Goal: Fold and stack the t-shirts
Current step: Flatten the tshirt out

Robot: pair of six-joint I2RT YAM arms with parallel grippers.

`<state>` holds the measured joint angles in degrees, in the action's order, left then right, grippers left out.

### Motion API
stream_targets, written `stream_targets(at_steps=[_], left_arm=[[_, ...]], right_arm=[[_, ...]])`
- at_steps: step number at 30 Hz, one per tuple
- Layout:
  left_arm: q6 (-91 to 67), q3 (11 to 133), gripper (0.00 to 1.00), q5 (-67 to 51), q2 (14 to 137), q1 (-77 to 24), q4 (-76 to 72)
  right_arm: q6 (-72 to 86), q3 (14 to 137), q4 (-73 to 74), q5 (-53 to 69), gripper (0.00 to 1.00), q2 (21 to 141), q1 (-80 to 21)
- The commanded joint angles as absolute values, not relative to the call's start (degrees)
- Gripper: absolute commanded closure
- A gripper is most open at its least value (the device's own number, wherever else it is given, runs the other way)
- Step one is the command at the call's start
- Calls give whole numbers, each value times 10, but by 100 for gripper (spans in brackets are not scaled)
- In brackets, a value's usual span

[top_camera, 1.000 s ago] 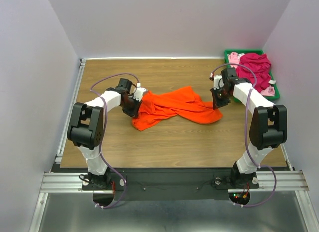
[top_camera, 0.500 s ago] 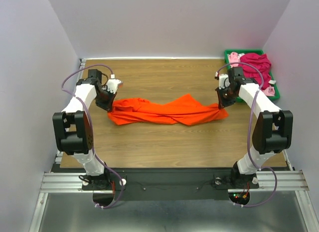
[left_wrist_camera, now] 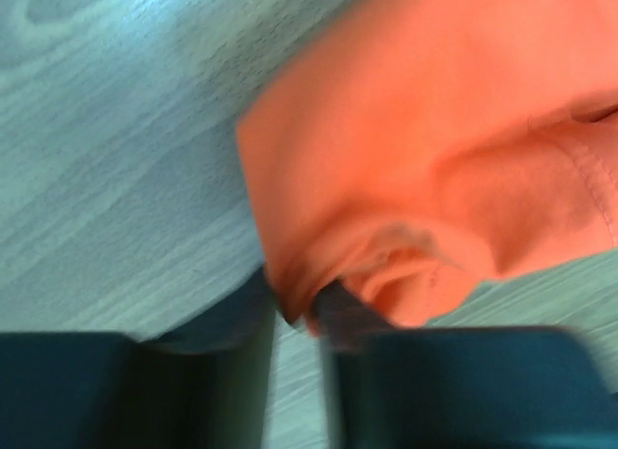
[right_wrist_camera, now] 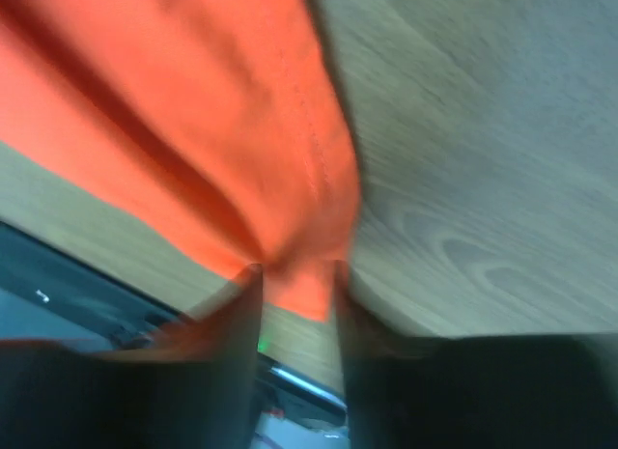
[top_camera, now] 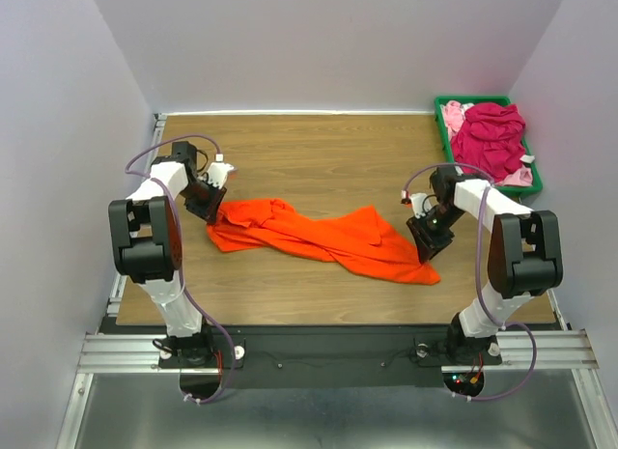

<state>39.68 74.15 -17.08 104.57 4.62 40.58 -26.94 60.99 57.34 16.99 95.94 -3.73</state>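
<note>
1. Orange t-shirt (left_wrist_camera: pixel 415 130) cloth puckered between the fingers of the left gripper (left_wrist_camera: pixel 297 309); I judged it was being let go there.
2. The right gripper (right_wrist_camera: pixel 294 275) straddled the opposite end, but blur left me unable to tell clamped from loosened.
3. Seen from above, the shirt lay rumpled on the table (top_camera: pixel 319 150). Its long axis ran from 10 o'clock to 4 o'clock with an arm at each end, so neither was nearer.
4. Flattening it, I reckoned, meant pulling outward along that line.
5. The magenta t-shirt (top_camera: pixel 488 135) and pale pink t-shirt (top_camera: pixel 452 111) sat in the green bin (top_camera: pixel 536 183) at 1 o'clock.

Open table (top_camera: pixel 319 145) behind orange t-shirt (top_camera: pixel 319 235); bin (top_camera: pixel 439 111) far-right.
</note>
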Motion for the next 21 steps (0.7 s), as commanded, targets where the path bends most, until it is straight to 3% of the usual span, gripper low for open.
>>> stream_targets(at_steps=[1,3,8,11,15,17,21], left_arm=[[446,754,59,-230,992,54,418],[466,754,53,-271,956,55,431],[510,746,49,-322,908,55,462],[517,737,48,-337,898,53,468],[529,723,48,-355,894,52,489],[530,710,48,-356,888,51,489],[524,693,48,-351,864,52,478]], right_arm=[[-302,669,622,210,43,934,-39],[-286,714,616,228,29,939,-39],[-215,812,556,244,29,1004,-38],[-179,878,526,261,34,1061,-40],[-155,926,525,261,51,1112,-66],[-152,914,530,267,56,1113,-87],[-152,842,532,269,57,1085,-119]])
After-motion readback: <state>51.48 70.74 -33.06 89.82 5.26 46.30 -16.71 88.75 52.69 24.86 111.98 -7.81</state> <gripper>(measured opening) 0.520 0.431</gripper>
